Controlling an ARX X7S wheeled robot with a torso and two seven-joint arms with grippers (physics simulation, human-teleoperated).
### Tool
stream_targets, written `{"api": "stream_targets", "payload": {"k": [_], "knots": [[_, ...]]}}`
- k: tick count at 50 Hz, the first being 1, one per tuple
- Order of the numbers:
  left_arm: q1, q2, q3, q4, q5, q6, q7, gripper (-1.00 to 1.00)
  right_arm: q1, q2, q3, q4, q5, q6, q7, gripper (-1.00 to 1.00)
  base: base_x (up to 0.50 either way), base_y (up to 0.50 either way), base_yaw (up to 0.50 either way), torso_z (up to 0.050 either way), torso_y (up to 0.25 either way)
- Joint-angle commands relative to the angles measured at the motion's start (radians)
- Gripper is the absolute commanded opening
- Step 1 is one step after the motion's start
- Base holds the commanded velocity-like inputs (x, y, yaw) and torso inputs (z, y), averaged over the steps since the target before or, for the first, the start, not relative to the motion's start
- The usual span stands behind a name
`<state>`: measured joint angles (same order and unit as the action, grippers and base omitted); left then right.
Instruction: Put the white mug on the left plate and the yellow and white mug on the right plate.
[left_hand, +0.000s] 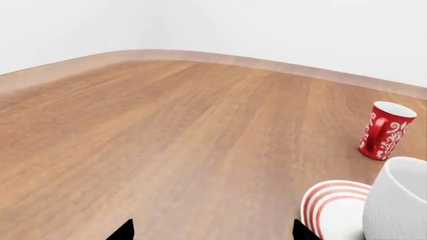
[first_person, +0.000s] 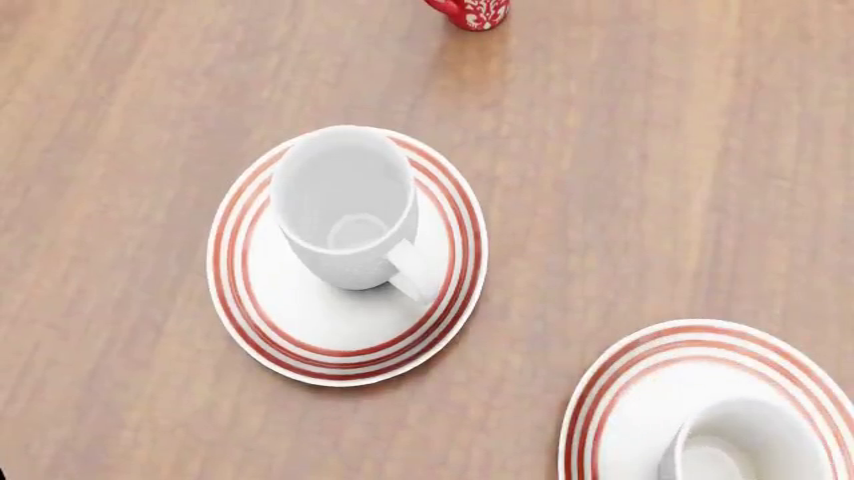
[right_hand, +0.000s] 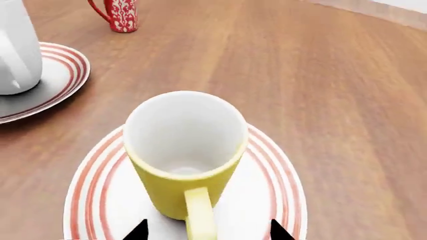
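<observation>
The white mug (first_person: 344, 208) stands upright on the left plate (first_person: 254, 300), handle toward the right plate; both also show in the left wrist view, mug (left_hand: 398, 202) on plate (left_hand: 331, 207). The yellow and white mug (right_hand: 183, 155) stands upright on the right plate (right_hand: 267, 195), with only its white inside visible in the head view (first_person: 741, 450) on that plate (first_person: 627, 400). My left gripper (left_hand: 212, 231) is open over bare wood beside the left plate. My right gripper (right_hand: 208, 231) is open, its tips either side of the yellow handle without touching it.
A red mug with white ornament pattern (left_hand: 385, 131) stands on the wooden table beyond the left plate, also in the head view (first_person: 470, 12) and right wrist view (right_hand: 120, 15). The table's far edge (left_hand: 200, 55) meets a white wall.
</observation>
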<state>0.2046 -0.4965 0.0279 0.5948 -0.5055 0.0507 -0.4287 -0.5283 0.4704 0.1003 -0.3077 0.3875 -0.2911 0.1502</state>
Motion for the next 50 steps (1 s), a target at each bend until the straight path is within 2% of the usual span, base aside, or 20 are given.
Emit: {"api": "stream_targets", "payload": {"k": [1, 7, 11, 19, 27, 33, 41, 45, 50], "knots": [[0.000, -0.001, 0.002, 0.002, 0.001, -0.001, -0.003, 1.00, -0.163, -0.042, 0.059, -0.078, -0.055, -0.178, -0.011, 1.00, 0.00, 0.00, 0.00, 0.000, 0.000], [-0.005, 0.001, 0.008, -0.004, 0.004, -0.001, -0.003, 1.00, -0.241, -0.080, 0.083, -0.130, -0.126, -0.308, -0.031, 1.00, 0.00, 0.00, 0.00, 0.000, 0.000], [-0.008, 0.001, 0.012, -0.003, 0.007, -0.003, -0.003, 1.00, -0.254, -0.099, 0.113, -0.179, -0.119, -0.302, -0.063, 1.00, 0.00, 0.00, 0.00, 0.000, 0.000], [-0.014, 0.002, 0.019, -0.009, 0.011, -0.004, -0.003, 1.00, -0.246, -0.151, 0.211, -0.359, -0.098, -0.156, -0.131, 1.00, 0.00, 0.00, 0.00, 0.000, 0.000], [-0.010, -0.003, 0.015, -0.002, 0.010, -0.001, -0.003, 1.00, -0.189, -0.080, 0.263, -0.493, -0.017, 0.024, -0.077, 1.00, 0.00, 0.00, 0.00, 0.000, 0.000], [-0.003, -0.014, 0.004, 0.010, -0.003, 0.002, -0.001, 1.00, -0.047, 0.018, 0.252, -0.534, 0.065, 0.199, -0.005, 1.00, 0.00, 0.00, 0.00, 0.000, 0.000], [-0.032, -0.027, 0.005, 0.015, -0.033, -0.022, 0.001, 1.00, 0.307, 0.172, 0.132, -0.561, 0.169, 0.539, 0.142, 1.00, 0.00, 0.00, 0.00, 0.000, 0.000], [-0.110, -0.051, 0.029, 0.059, -0.051, -0.108, -0.028, 1.00, 0.490, 0.207, 0.070, -0.522, 0.222, 0.635, 0.165, 1.00, 0.00, 0.00, 0.00, 0.000, 0.000], [-0.285, -0.088, 0.083, 0.115, -0.107, -0.279, -0.069, 1.00, 0.665, 0.201, -0.017, -0.433, 0.218, 0.686, 0.160, 1.00, 0.00, 0.00, 0.00, 0.000, 0.000]]}}
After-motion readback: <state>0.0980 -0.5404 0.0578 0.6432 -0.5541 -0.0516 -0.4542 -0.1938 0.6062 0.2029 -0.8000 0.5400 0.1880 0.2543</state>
